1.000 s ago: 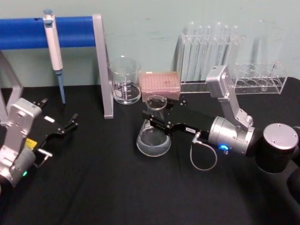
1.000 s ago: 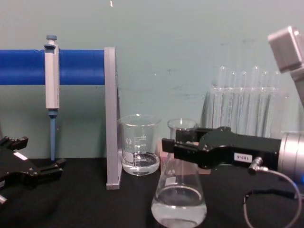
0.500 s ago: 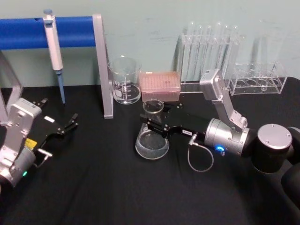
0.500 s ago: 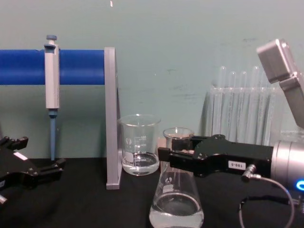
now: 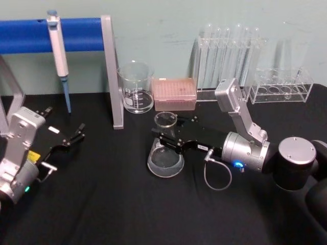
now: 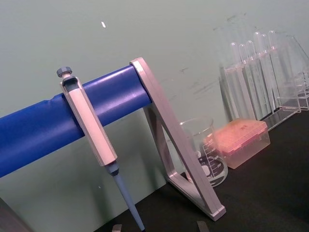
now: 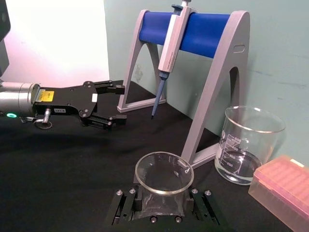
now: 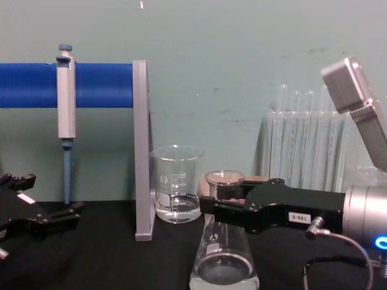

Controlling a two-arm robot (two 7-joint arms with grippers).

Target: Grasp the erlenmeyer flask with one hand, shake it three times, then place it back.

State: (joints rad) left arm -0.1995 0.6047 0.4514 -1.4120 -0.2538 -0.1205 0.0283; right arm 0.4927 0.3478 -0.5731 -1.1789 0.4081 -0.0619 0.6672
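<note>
1. I pinch the neck of the erlenmeyer flask (image 5: 165, 154) with the fingers of my right gripper (image 5: 162, 137), mid-desk (image 5: 117, 204). The beaker (image 5: 136, 88) and pink tip box (image 5: 174, 93) stand just behind, apart from it. My left gripper (image 5: 77, 134) rests far left, fingers spread.
2. The right wrist view looks into the flask's open mouth; the chest view shows clear liquid in its base.
3. The flask is upright, long axis vertical, mouth up. I cannot tell whether its base touches the desk.

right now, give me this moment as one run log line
right gripper: shut on erlenmeyer flask neck | flask: upright, liquid inside | left gripper: open, parked at left
</note>
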